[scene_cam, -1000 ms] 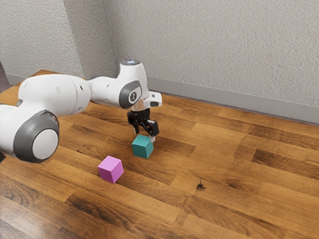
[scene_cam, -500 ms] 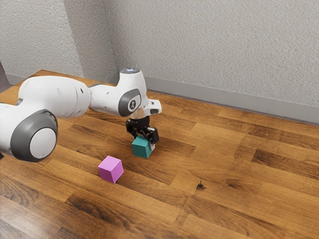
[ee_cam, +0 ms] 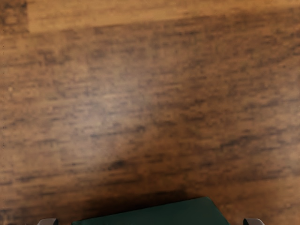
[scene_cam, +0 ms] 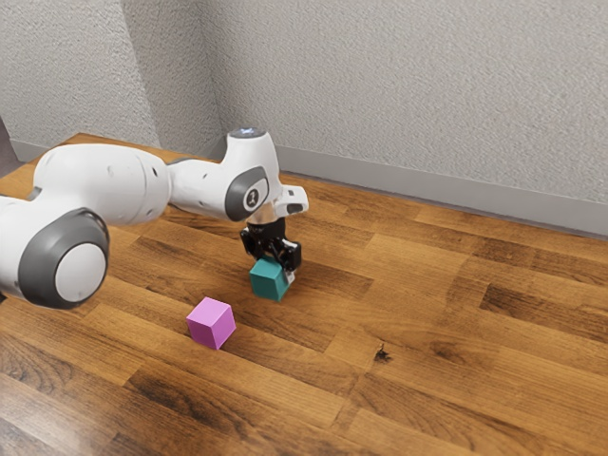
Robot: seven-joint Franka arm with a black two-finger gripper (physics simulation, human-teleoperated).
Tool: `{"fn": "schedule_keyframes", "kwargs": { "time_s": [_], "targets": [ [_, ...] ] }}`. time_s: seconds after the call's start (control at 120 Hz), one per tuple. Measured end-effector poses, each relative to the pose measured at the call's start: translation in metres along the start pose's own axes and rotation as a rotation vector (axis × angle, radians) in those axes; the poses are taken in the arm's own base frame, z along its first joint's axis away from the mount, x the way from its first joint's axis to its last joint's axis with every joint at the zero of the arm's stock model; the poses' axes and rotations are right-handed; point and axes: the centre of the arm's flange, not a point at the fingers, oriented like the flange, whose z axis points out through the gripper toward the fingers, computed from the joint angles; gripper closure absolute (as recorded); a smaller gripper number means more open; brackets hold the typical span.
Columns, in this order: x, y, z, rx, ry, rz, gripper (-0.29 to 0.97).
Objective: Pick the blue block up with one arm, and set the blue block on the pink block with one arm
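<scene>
Blue block sits unclamped between fingers of the open hand, straddled ready for grasping; pink block waits nearby.

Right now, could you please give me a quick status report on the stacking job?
Gripper open, low astride teal block. Block on the wooden table, not lifted. Pink block apart, top bare; nothing between them.

Blue block partly behind claw
</scene>
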Motion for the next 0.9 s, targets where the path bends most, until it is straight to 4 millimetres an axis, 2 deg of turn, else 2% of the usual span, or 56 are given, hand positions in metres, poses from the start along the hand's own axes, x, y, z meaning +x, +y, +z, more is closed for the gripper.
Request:
{"fn": "schedule_keyframes", "kwargs": {
  "time_s": [0.1, 0.175, 0.342, 0.433, 0.592, 0.675, 0.9],
  "targets": [
    [0.001, 0.001, -0.025, 0.006, 0.029, -0.001, 0.27],
    [-0.007, 0.002, -0.045, 0.007, 0.039, -0.005, 0.27],
    [-0.031, 0.003, -0.091, -0.003, 0.036, -0.024, 0.27],
    [-0.055, 0.004, -0.110, -0.011, 0.006, -0.038, 0.27],
    [-0.108, 0.009, -0.114, -0.020, -0.073, -0.051, 0.27],
    [-0.129, 0.013, -0.113, -0.022, -0.099, -0.051, 0.27],
    [-0.158, 0.012, -0.106, -0.019, -0.121, -0.066, 0.32]
  ]
}}
